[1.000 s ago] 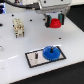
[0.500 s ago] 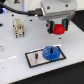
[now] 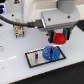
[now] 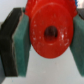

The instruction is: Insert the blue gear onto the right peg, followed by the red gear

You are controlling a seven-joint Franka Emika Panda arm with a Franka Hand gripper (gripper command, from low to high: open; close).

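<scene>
The red gear [image 3: 59, 38] is held between my gripper's [image 3: 59, 38] fingers, above and toward the exterior view's right of the grey black-bordered plate [image 3: 33, 59]. The wrist view shows the red gear [image 4: 50, 34] with its dark centre hole, clamped by the teal pads [image 4: 22, 42] on both sides. The blue gear [image 3: 51, 52] lies flat on the right part of the plate, where the right peg sticks up through its centre hole. The other thin dark pin [image 3: 36, 54] stands bare on the plate's left part.
A white rack with small dark parts [image 3: 18, 28] stands at the back on the exterior view's left. A black cable [image 3: 12, 21] loops over the white table [image 3: 15, 70]. The arm's white body fills the top.
The gripper with the red gear has moved lower, toward the blue gear on the plate. The blue gear has not moved.
</scene>
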